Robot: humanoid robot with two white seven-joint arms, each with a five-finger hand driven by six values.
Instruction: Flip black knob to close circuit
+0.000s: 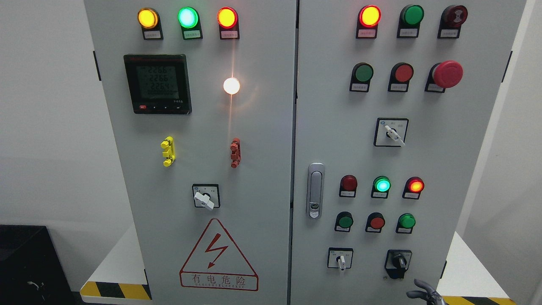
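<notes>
Fingers of the right hand curl loosely, clamped on nothing, just below the black knob at the lower right of the cabinet's right door. Judging by that gap, this is the approach: next, rise, pinch the knob, twist.

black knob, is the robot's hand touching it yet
Apart. The head view shows bare grey panel between the right hand at the bottom edge and the black knob above it.
</notes>
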